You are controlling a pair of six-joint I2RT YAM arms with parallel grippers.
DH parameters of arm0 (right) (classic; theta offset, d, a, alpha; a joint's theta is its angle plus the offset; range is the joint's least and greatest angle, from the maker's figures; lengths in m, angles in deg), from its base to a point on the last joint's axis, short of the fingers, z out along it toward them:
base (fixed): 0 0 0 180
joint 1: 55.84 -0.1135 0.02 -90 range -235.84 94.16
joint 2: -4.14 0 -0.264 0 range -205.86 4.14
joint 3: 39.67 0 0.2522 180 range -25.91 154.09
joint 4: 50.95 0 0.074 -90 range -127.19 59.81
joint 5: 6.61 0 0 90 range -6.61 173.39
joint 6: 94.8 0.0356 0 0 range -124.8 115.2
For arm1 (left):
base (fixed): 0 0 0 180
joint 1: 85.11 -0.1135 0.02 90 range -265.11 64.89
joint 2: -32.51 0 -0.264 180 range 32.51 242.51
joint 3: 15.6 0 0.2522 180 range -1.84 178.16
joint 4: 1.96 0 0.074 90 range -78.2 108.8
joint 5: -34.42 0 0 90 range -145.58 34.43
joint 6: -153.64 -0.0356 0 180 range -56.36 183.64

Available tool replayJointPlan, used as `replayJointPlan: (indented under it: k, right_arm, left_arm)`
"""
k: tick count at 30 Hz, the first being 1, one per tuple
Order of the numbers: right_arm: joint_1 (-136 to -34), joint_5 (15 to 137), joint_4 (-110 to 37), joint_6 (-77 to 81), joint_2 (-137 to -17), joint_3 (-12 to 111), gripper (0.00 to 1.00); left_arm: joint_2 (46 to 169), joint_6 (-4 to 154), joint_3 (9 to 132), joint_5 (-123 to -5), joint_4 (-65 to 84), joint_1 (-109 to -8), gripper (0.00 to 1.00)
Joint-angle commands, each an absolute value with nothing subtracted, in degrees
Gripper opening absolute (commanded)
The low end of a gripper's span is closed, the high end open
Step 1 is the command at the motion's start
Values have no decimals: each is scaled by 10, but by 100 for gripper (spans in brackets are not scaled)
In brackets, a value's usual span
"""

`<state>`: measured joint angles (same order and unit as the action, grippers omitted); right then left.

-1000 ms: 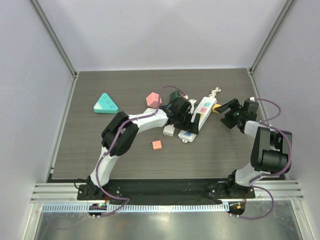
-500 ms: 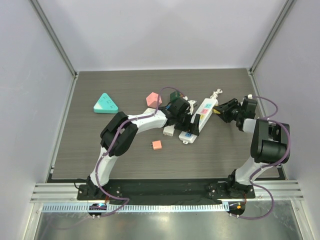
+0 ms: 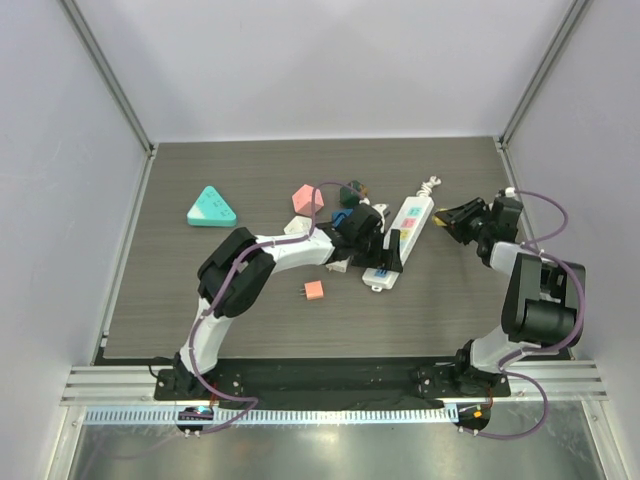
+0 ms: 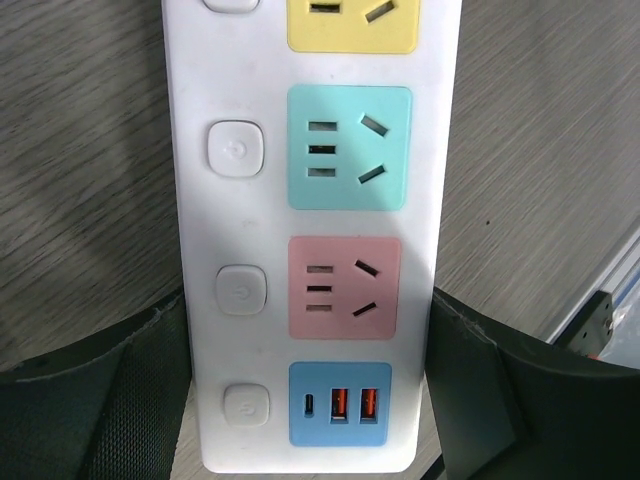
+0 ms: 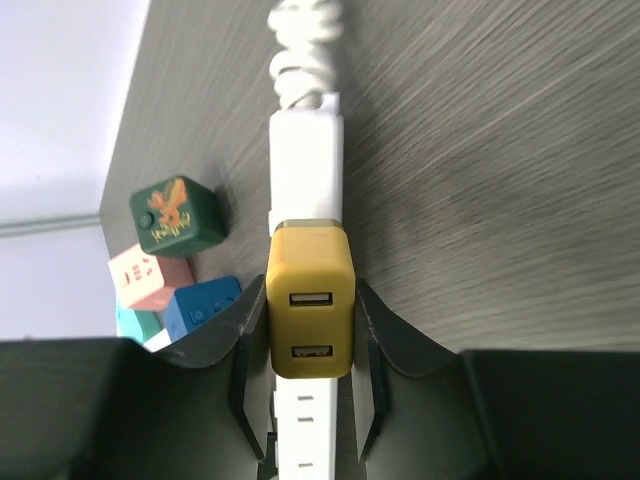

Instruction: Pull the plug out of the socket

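Observation:
A white power strip (image 3: 408, 228) with coloured sockets lies slanted mid-table. My left gripper (image 3: 385, 255) has a finger against each long side of the strip's near end (image 4: 310, 430), beside the blue USB panel. In the left wrist view the yellow, teal and pink sockets (image 4: 345, 285) are empty. My right gripper (image 5: 305, 315) is shut on a yellow two-port plug (image 5: 310, 300) at the strip's far end. From above, the plug (image 3: 446, 212) sits just right of that end. I cannot tell whether its prongs are still in the socket.
The strip's coiled white cord (image 3: 430, 183) lies beyond its far end. A dark green cube (image 5: 175, 217), a pink cube (image 3: 307, 197) and a blue cube (image 5: 200, 305) sit left of the strip. A small orange adapter (image 3: 314, 290) and a teal triangle (image 3: 212, 207) lie further left.
My right gripper went from open to shut on the yellow plug, which has moved a little to the right. The strip's near end and my left gripper have shifted slightly right.

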<state>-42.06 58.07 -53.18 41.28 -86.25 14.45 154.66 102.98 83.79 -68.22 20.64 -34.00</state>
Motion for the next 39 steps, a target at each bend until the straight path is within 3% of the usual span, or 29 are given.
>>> replayJointPlan:
  k: [1,8,16,17,18,20,21,27,29,30,39]
  right_arm:
    - [-392,579,-626,422,-825,129,1]
    - [-384,571,-591,427,-811,143,1]
    - [-385,676,-376,377,-735,173,1]
    - [-385,677,-353,371,-729,177,1]
    - [-385,680,-343,368,-722,180,1]
    - [-385,679,-326,360,-697,179,1]
    - [-385,677,-318,357,-688,179,1]
    - [-386,660,-293,335,-663,194,1]
    - [-388,653,-290,325,-662,195,1]
    - [-394,648,-289,323,-663,196,1]
    - [-429,629,-274,310,-662,209,1]
  left_arm:
    - [1549,1074,806,-626,253,-351,0]
    - [1559,1064,819,-648,249,-351,0]
    - [1611,1043,924,-662,306,-340,1]
    - [1619,1048,936,-663,323,-340,6]
    - [1624,1048,950,-661,327,-339,21]
    - [1634,1048,972,-662,329,-336,35]
    - [1634,1050,974,-663,322,-335,47]
    - [1629,1058,984,-706,289,-335,73]
    - [1628,1061,985,-724,282,-335,85]
    - [1621,1064,981,-742,274,-335,98]
    - [1500,1067,875,-729,196,-339,100]
